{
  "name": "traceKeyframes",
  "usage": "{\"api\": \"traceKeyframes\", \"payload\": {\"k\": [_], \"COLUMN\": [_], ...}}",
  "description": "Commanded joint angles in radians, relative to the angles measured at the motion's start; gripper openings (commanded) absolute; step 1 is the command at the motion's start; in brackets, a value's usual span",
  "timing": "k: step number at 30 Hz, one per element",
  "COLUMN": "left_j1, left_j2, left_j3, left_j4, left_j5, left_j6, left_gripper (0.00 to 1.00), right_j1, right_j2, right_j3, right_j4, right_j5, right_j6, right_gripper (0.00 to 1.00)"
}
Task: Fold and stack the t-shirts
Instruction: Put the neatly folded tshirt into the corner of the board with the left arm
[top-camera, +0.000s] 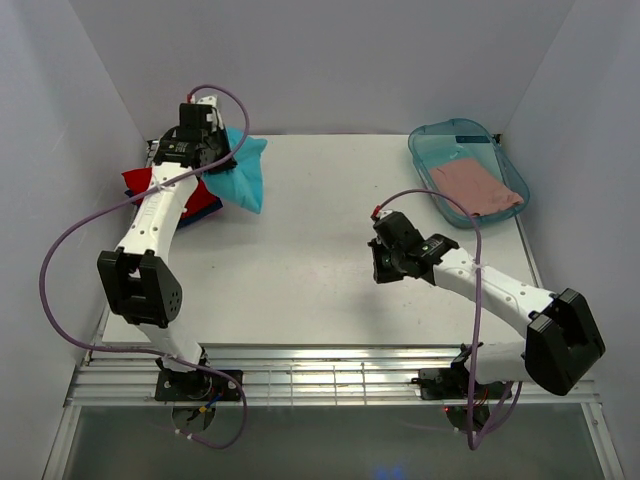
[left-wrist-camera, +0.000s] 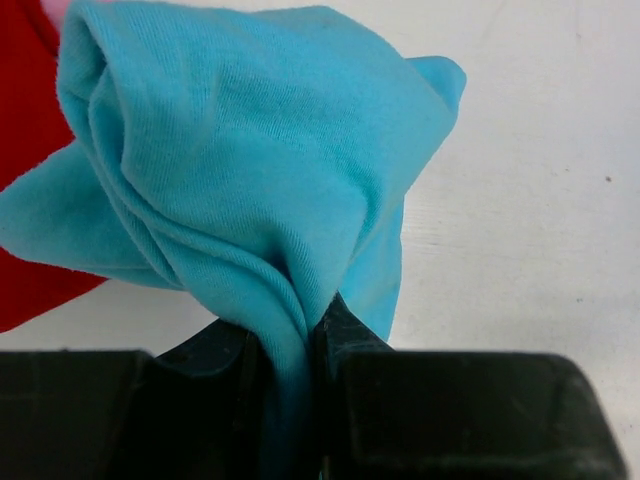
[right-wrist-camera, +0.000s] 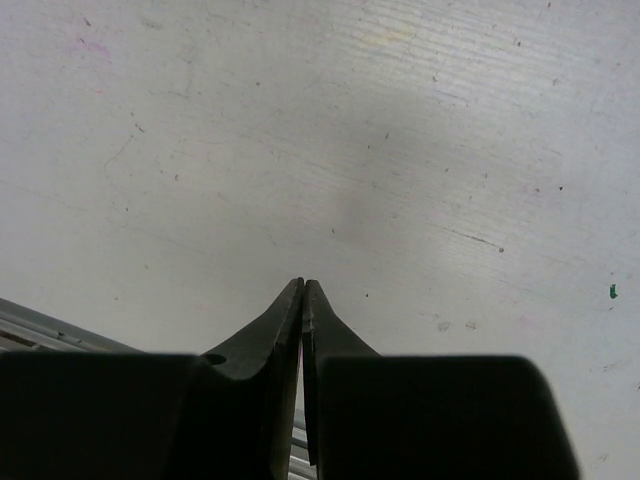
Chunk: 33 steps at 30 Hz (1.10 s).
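My left gripper (top-camera: 205, 150) is at the table's far left corner, shut on a bunched fold of the teal t-shirt (top-camera: 243, 175), which hangs from the jaws in the left wrist view (left-wrist-camera: 250, 170). Under my left arm lie a red t-shirt (top-camera: 140, 183) and a dark blue one (top-camera: 205, 207); the red one also shows in the left wrist view (left-wrist-camera: 25, 100). A dusty-pink t-shirt (top-camera: 477, 185) lies folded in the translucent teal tub (top-camera: 432, 147) at the far right. My right gripper (right-wrist-camera: 303, 287) is shut and empty, over bare table right of centre (top-camera: 383, 262).
White walls close in the table on the left, back and right. A metal rail (top-camera: 330, 380) runs along the near edge by the arm bases. Purple cables loop off both arms.
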Motion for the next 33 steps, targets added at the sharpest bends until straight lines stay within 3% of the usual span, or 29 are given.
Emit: {"api": "traceKeyframes", "payload": {"k": [1,12,21,33], "left_j1": [0.062,0.264,0.327,0.473], "left_j2": [0.015,0.13,0.181,0.172], "left_j3": [0.047,0.16,0.206,0.059], "left_j4": [-0.02,0.034,0.06,0.181], "left_j5": [0.032,0.171,0.174,0.224], "left_j6": [0.016,-0.027,-0.043,-0.049], "left_gripper": [0.01,0.01,0.0,0.0], "right_j1": [0.005,0.007,0.007,0.007], "right_j2": [-0.069,-0.267,-0.373,-0.358], "right_j3": [-0.04,-0.189,-0.243,-0.232], "right_j4": [0.007,-0.067,-0.134,-0.144], "right_j5": [-0.024,-0.025,-0.018,-0.041], "right_j6": [0.024,0.073,0.143,0.148], "right_gripper": [0.08,0.08,0.08,0.08]}}
